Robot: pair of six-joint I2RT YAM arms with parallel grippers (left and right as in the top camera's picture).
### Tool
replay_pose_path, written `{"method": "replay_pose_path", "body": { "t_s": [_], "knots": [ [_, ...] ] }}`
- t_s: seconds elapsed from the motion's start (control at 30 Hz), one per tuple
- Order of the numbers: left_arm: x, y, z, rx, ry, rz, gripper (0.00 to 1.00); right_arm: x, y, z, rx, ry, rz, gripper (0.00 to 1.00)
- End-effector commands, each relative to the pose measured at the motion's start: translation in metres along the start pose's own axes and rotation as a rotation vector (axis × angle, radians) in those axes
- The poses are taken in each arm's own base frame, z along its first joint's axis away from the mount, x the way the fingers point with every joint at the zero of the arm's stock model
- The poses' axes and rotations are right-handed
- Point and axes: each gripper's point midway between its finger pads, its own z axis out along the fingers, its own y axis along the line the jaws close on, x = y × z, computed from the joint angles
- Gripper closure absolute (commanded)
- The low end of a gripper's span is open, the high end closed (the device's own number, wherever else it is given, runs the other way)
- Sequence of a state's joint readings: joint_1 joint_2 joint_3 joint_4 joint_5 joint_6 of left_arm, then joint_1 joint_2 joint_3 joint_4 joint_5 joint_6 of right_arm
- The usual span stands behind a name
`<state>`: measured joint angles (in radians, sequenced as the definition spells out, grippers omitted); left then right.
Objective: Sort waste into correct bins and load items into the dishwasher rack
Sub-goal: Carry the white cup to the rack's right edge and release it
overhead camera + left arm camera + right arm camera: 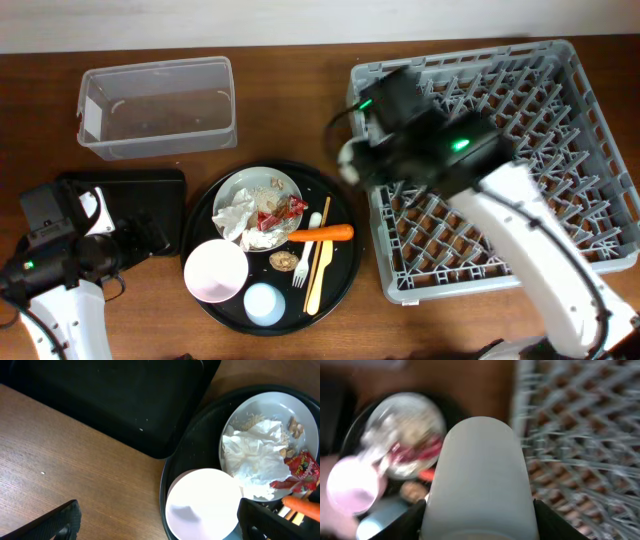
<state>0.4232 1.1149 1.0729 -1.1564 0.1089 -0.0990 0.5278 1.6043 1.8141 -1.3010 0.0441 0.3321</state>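
Closest up, the white cup point(479, 460) is sitting clamped in my right gripper point(479, 525), which I am holding at the left rim of the dishwasher rack point(560, 120), presumably to set it among the pegs. My left gripper point(165, 522) is hanging with jaws spread wide and empty to the left of the pink bowl point(202, 505) on the round black tray point(172, 467), beside the white plate point(300, 405) of crumpled napkin point(255, 460), likely waiting its turn.
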Motion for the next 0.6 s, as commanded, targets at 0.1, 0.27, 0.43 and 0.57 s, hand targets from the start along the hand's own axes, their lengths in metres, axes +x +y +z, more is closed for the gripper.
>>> {"method": "replay_pose_path", "body": {
  "t_s": [0.1,0.27,0.43,0.57],
  "knots": [
    [-0.005,-0.001,-0.004,0.007,-0.02,-0.016,0.01,-0.002,-0.192,-0.028,0.266,-0.015,0.424,0.56],
    [-0.005,-0.001,-0.004,0.007,-0.02,-0.016,0.01,0.069,-0.339,-0.069,0.46,0.011,0.824,0.58],
    [-0.005,-0.001,-0.004,0.007,-0.02,-0.016,0.01,0.123,-0.395,-0.049,0.493,0.108,1.016,0.61],
    [-0.005,-0.001,-0.004,0.007,-0.02,-0.016,0.0,0.129,-0.41,-0.008,0.45,0.194,1.034,0.61]
  ]
}}
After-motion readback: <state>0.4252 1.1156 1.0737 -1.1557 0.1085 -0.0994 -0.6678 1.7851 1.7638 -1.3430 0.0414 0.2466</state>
